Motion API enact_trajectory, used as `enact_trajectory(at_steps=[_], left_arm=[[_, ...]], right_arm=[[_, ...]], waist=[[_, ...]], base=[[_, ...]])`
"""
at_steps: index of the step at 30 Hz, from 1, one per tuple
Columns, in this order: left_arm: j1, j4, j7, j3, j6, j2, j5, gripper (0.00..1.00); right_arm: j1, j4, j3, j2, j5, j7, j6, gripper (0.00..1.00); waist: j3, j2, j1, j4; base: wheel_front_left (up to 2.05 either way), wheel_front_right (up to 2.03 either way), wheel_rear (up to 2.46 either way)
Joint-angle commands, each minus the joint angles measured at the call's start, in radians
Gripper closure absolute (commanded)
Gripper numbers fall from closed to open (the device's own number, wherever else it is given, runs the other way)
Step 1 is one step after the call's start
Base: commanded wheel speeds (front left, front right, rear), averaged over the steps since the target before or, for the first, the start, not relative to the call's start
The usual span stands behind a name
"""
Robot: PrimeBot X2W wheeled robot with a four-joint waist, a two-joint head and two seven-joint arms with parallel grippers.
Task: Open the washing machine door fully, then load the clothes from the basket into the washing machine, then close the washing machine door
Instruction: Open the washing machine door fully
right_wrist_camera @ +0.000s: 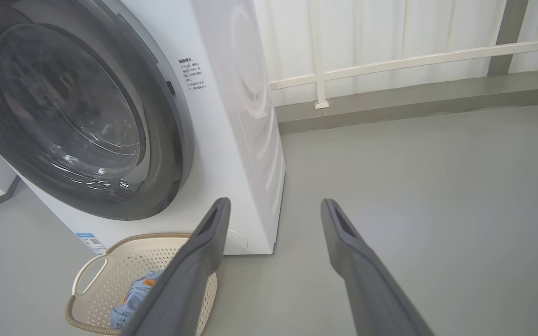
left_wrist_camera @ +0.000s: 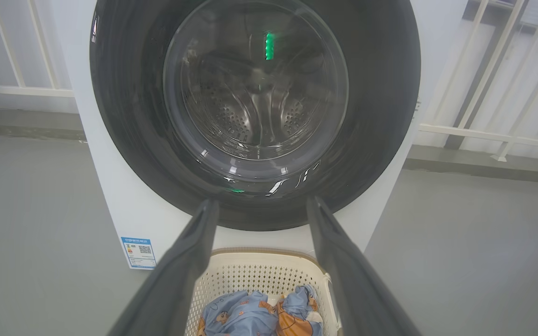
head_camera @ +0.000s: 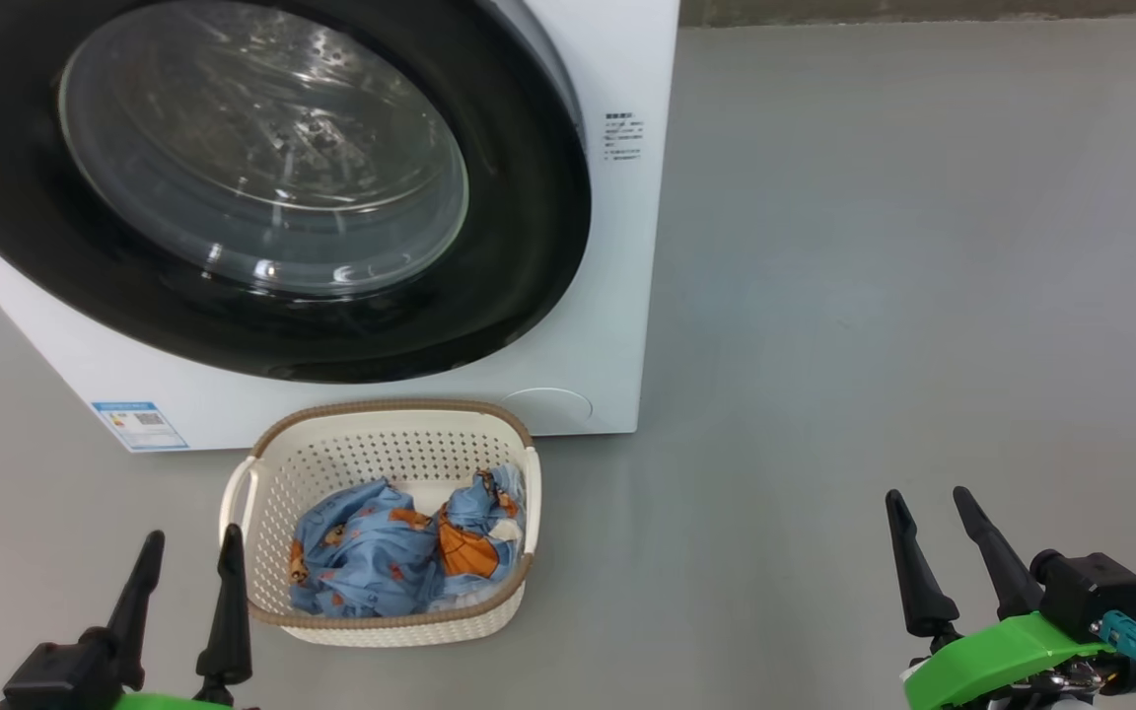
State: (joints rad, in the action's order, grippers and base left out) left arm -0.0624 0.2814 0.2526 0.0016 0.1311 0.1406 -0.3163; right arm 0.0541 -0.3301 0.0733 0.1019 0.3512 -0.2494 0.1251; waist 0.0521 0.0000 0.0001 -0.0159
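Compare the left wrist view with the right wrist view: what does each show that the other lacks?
Left wrist view, not right: the perforated drum seen straight through the glass. Right wrist view, not left: the machine's side panel and printed text. Both: the closed washing machine door, the basket, the clothes, the blue label.

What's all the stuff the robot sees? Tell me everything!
washing machine: one, white, upper left of head view
washing machine door: one, black rim, clear glass, shut on its front
basket: one, cream, brown rim, before the machine
clothes: one bundle, light blue and orange, in the basket
label: one, blue, machine's lower front
railing: one, white, behind the machine
floor: one, grey, under everything
left claw: one, dark, open, lower left by the basket
right claw: one, dark, open, lower right
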Motion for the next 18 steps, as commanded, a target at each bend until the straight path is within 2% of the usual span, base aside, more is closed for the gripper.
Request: enact_trajectory(at_steps=[1, 8, 9, 10, 11, 12, 18], left_arm=[[-0.035, -0.028, 0.009, 0.03, 0.0, 0.027, -0.007, 0.0], [-0.032, -0.028, 0.009, 0.022, 0.0, 0.014, -0.013, 0.0], [-0.03, -0.028, 0.009, 0.021, 0.0, 0.011, -0.013, 0.0], [-0.028, -0.028, 0.009, 0.019, 0.0, 0.007, -0.014, 0.0], [-0.025, -0.028, 0.009, 0.017, 0.0, 0.003, -0.015, 0.0], [-0.022, -0.027, 0.009, 0.014, 0.0, -0.001, -0.015, 0.0], [-0.021, -0.026, 0.009, 0.005, 0.0, -0.016, -0.019, 0.0]], right_arm=[[0.04, 0.025, 0.023, 0.008, -0.005, -0.012, 0.006, 0.0], [0.059, 0.014, 0.041, 0.007, 0.015, -0.012, 0.006, 0.0], [0.065, 0.012, 0.044, 0.006, 0.029, -0.012, 0.006, 0.23], [0.072, 0.011, 0.048, 0.004, 0.044, -0.012, 0.006, 0.54], [0.08, 0.01, 0.051, 0.003, 0.061, -0.012, 0.006, 0.74], [0.089, 0.01, 0.051, 0.002, 0.081, -0.012, 0.006, 1.0], [0.165, 0.027, 0.043, -0.016, 0.247, -0.012, 0.006, 1.0]], waist=[[0.0, 0.0, 0.0, 0.0], [0.005, 0.0, 0.0, 0.006], [0.005, 0.0, 0.0, 0.007], [0.006, 0.0, 0.0, 0.008], [0.006, 0.0, 0.0, 0.009], [0.007, 0.0, 0.0, 0.011], [0.016, 0.0, 0.0, 0.025]], base=[[0.46, 0.46, -0.92], [0.16, 0.16, -0.32], [0.0, 0.0, 0.0], [0.0, 0.0, 0.0], [0.0, 0.0, 0.0], [0.0, 0.0, 0.0], [0.0, 0.0, 0.0]])
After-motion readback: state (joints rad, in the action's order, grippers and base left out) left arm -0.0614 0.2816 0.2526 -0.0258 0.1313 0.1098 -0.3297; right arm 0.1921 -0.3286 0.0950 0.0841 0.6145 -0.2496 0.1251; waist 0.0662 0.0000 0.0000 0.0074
